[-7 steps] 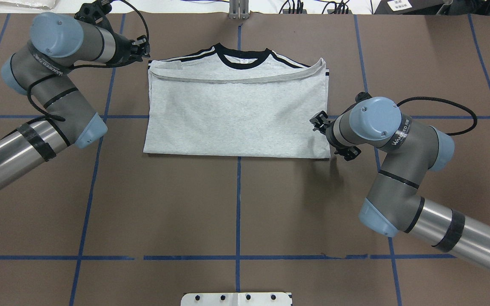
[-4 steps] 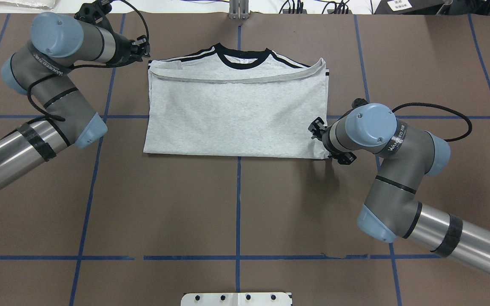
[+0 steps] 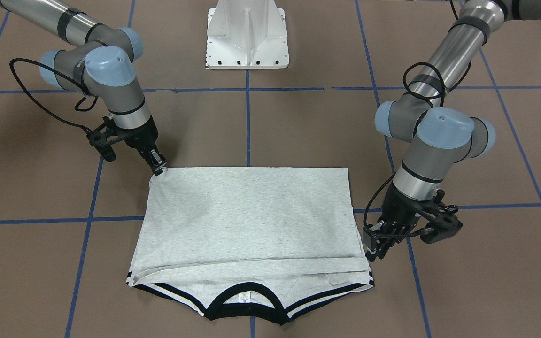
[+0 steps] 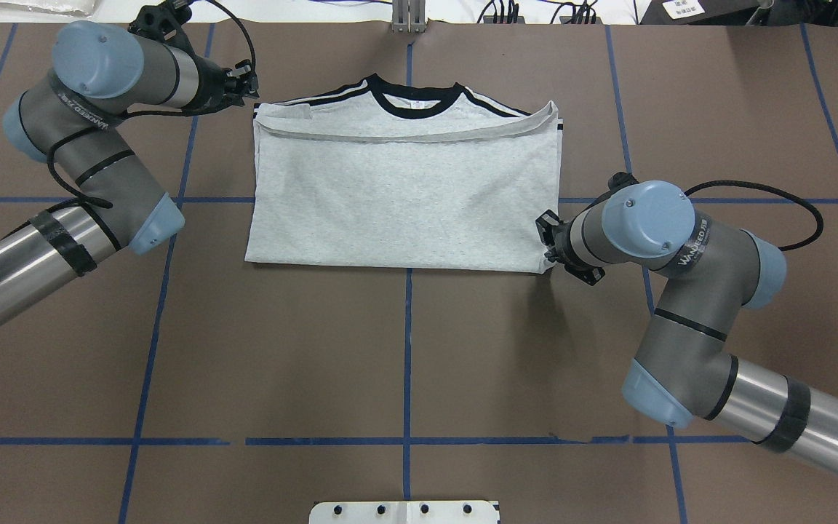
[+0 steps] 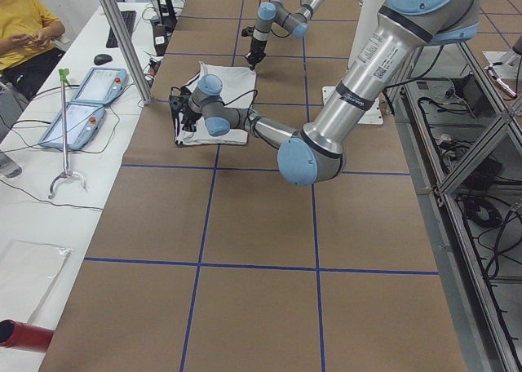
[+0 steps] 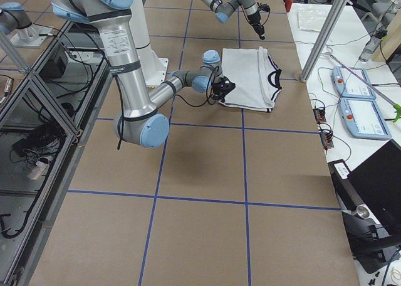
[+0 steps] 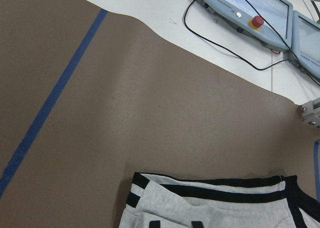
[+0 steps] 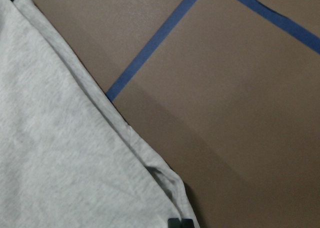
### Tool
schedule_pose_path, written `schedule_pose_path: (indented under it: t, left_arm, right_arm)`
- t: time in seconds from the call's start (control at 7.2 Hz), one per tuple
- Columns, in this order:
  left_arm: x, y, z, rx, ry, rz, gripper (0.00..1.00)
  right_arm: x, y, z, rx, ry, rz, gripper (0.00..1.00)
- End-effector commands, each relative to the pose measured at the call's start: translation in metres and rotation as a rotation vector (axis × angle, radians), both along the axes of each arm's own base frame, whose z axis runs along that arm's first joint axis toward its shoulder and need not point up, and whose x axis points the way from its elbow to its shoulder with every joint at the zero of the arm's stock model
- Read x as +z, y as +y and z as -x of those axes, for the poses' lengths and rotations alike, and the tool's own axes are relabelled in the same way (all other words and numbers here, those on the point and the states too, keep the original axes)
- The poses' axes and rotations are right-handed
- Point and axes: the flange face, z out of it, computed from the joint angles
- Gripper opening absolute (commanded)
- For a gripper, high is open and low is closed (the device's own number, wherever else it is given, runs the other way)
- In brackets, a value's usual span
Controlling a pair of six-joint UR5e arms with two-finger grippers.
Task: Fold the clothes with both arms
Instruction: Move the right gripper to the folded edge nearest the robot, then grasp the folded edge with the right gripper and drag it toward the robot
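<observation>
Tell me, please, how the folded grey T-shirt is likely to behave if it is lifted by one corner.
Probably floppy: the T-shirt lies flat in soft layers, so a corner lifted at the right gripper would likely rise alone while the rest drapes. Its loosely stacked layers may slide apart. It looks thin, so probably light.

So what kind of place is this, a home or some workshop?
Probably a robotics lab, not a home: the brown paper-covered table carries a blue tape grid, and light-blue control pendants with a red stop button lie on the white bench beside it.
</observation>
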Motion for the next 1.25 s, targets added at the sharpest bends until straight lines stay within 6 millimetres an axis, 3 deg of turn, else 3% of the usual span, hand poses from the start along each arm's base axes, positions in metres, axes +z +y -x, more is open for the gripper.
schedule_pose_path:
  t: [0.0,0.14,0.28,0.42,0.56,0.69,0.97,1.11]
  left_arm:
    - [-0.022,0.011,-0.002,0.012,0.028,-0.025,0.36]
    - [-0.030,0.038,-0.005,0.066,0.061,-0.038,0.36]
    - [-0.045,0.063,0.008,0.108,0.138,-0.019,0.36]
    - [-0.056,0.080,0.016,0.139,0.202,0.020,0.36]
    - [-0.071,0.096,0.025,0.145,0.262,0.046,0.36]
    - [-0.077,0.124,0.021,0.172,0.299,0.090,0.36]
    - [-0.096,0.156,0.016,0.204,0.293,0.133,0.39]
    - [-0.093,0.160,0.008,0.203,0.269,0.182,0.42]
  right_arm:
    - [-0.012,0.049,-0.036,-0.050,-0.049,-0.014,0.00]
    - [-0.019,0.078,-0.047,-0.098,-0.077,-0.009,0.00]
    - [-0.015,0.118,-0.051,-0.188,-0.092,0.017,0.00]
    - [-0.035,0.148,-0.060,-0.272,-0.148,0.040,0.00]
    - [-0.036,0.180,-0.070,-0.415,-0.193,0.141,0.00]
    - [-0.051,0.216,-0.062,-0.521,-0.230,0.196,0.00]
    - [-0.054,0.294,-0.040,-0.663,-0.214,0.270,0.00]
    - [-0.046,0.312,-0.035,-0.694,-0.190,0.277,0.94]
